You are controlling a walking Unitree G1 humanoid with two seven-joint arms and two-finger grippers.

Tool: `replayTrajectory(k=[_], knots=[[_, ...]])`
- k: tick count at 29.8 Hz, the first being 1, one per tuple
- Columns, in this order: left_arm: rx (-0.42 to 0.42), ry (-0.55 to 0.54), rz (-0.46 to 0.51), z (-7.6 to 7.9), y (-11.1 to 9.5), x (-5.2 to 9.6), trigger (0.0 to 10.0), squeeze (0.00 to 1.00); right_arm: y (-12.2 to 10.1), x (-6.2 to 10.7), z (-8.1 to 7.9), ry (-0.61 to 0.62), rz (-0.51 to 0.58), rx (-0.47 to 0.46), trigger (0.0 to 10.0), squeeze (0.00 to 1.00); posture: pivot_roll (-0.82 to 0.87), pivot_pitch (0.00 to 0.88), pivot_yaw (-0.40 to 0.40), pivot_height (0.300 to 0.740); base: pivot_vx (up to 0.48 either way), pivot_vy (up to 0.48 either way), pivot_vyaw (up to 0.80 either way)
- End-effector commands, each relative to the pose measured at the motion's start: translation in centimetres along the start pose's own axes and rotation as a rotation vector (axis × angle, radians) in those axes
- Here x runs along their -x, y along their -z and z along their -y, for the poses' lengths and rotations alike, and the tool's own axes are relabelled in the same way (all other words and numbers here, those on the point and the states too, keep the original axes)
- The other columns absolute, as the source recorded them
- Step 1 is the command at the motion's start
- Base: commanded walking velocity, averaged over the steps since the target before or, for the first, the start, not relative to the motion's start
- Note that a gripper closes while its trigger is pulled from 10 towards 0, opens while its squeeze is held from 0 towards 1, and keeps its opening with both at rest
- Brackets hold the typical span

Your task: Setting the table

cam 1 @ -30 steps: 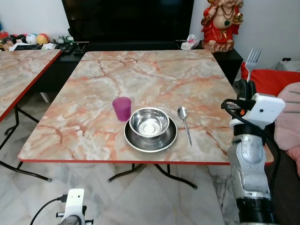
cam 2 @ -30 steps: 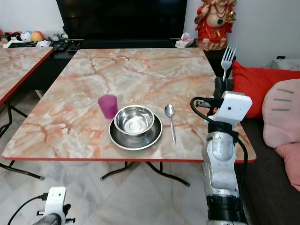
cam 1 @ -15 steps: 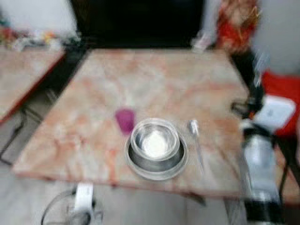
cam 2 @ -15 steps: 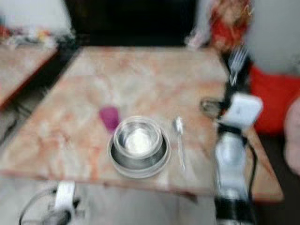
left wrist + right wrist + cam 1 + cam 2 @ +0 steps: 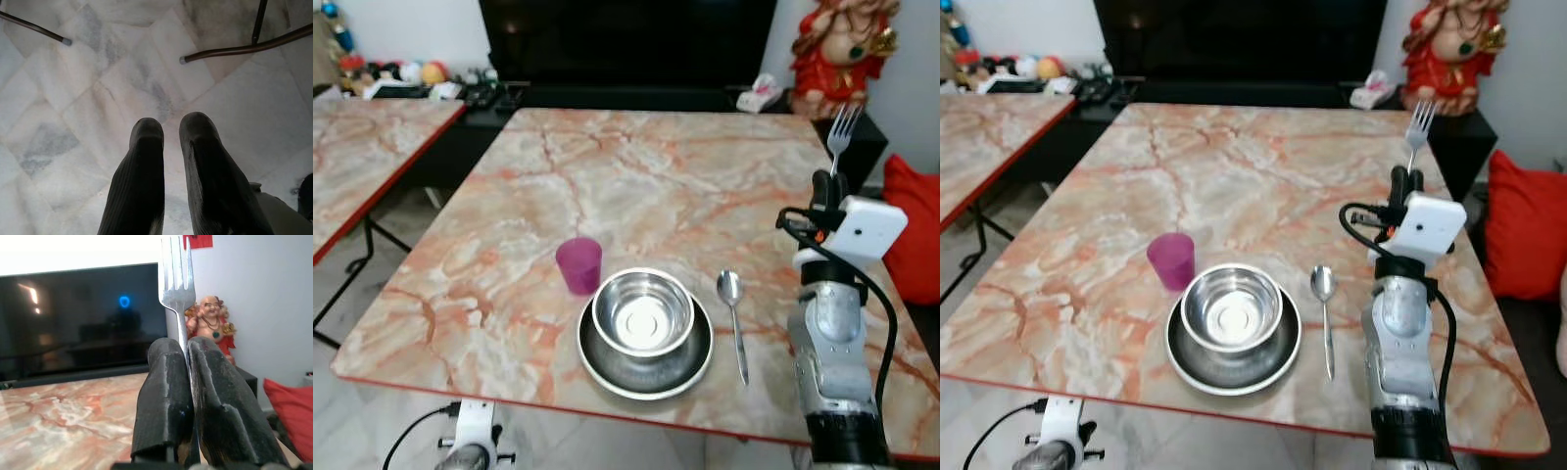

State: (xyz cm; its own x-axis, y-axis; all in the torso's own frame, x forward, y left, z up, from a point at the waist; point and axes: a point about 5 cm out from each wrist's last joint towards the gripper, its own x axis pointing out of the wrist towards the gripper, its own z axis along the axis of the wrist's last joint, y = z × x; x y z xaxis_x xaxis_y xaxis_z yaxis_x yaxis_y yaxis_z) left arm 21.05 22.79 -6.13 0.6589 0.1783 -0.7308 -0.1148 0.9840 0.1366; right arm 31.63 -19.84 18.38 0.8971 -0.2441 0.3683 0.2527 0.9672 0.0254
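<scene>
Four pieces of the setting are already down on the orange-veined marble table with the red edge (image 5: 509,255): a round steel plate (image 5: 646,364) near the front edge, a shiny steel bowl (image 5: 642,313) nested on it, a small purple plastic cup (image 5: 578,264) just beside the plate on the robot's left, and a steel spoon (image 5: 734,318) lying just beside it on the right, handle toward the front edge. That layout leaves the fork as the likely last piece. The right gripper (image 5: 1405,182), raised over the table's right side, has its two black fingers (image 5: 168,396) clenched on the handle of a silver fork (image 5: 842,132), tines pointing forward and tilted slightly up and well clear of the tabletop, a carrying hold that keeps it from snagging anything. Placing it will probably call for lowering and tipping it flat beside the plate or spoon. The left gripper (image 5: 168,142) hangs idle over the pale marble floor (image 5: 98,73), its fingers nearly together and holding nothing.
</scene>
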Motion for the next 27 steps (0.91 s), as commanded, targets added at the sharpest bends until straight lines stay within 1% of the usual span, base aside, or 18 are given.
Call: replayTrajectory(k=[1, 2, 3, 4, 5, 8, 12, 15, 21, 27], knots=[[0.005, -0.011, -0.014, -0.7, 0.4, 0.1, 10.0, 0.0, -0.2, -0.4, 0.6, 0.018, -0.016, 0.042, 10.0, 0.0, 0.03, 0.0, 0.056, 0.74, 0.0, 0.0, 0.0], [0.006, -0.01, -0.016, -0.7, 0.4, 0.1, 10.0, 0.0, 0.2, -0.6, 1.3, 0.04, -0.052, 0.089, 10.0, 0.0, 0.03, 0.0, 0.059, 0.74, 0.0, 0.0, 0.0], [0.006, -0.009, -0.017, -0.8, 0.5, 0.1, 10.0, 0.0, 0.4, -0.7, 1.7, 0.058, -0.08, 0.11, 10.0, 0.0, 0.03, 0.0, 0.059, 0.74, 0.0, 0.0, 0.0], [0.008, -0.007, -0.02, -0.8, 0.5, 0.1, 10.0, 0.0, 1.3, -0.7, 3.0, 0.111, -0.162, 0.145, 10.0, 0.0, 0.03, 0.0, 0.06, 0.74, 0.0, 0.0, 0.0], [0.008, -0.007, -0.021, -0.9, 0.6, 0.1, 10.0, 0.0, 1.6, -0.6, 3.6, 0.134, -0.195, 0.15, 10.0, 0.0, 0.03, 0.0, 0.06, 0.74, 0.0, 0.0, 0.0], [0.009, -0.008, -0.022, -1.0, 0.6, 0.2, 10.0, 0.0, 2.4, -0.3, 4.7, 0.16, -0.277, 0.176, 10.0, 0.0, 0.03, 0.0, 0.063, 0.74, 0.0, 0.0, 0.0], [0.02, -0.01, -0.025, -1.0, 0.6, 0.2, 10.0, 0.0, 2.9, 0.1, 5.0, 0.139, -0.315, 0.194, 10.0, 0.0, 0.03, 0.0, 0.064, 0.74, 0.0, 0.07, 0.0], [0.02, -0.008, -0.021, -0.9, 0.5, 0.1, 10.0, 0.0, 3.1, 0.3, 4.7, 0.128, -0.347, 0.199, 10.0, 0.0, 0.03, 0.0, 0.064, 0.74, 0.0, 0.441, 0.0], [0.016, -0.005, -0.02, -0.7, 0.4, 0.1, 10.0, 0.0, 2.9, 0.0, 4.2, 0.11, -0.348, 0.189, 10.0, 0.0, 0.03, 0.0, 0.061, 0.74, 0.0, 0.405, 0.0], [0.003, -0.007, -0.027, -0.8, 0.6, 0.1, 10.0, 0.0, 2.7, -0.3, 4.4, 0.113, -0.351, 0.191, 10.0, 0.0, 0.03, 0.0, 0.06, 0.74, 0.0, 0.0, 0.0]])
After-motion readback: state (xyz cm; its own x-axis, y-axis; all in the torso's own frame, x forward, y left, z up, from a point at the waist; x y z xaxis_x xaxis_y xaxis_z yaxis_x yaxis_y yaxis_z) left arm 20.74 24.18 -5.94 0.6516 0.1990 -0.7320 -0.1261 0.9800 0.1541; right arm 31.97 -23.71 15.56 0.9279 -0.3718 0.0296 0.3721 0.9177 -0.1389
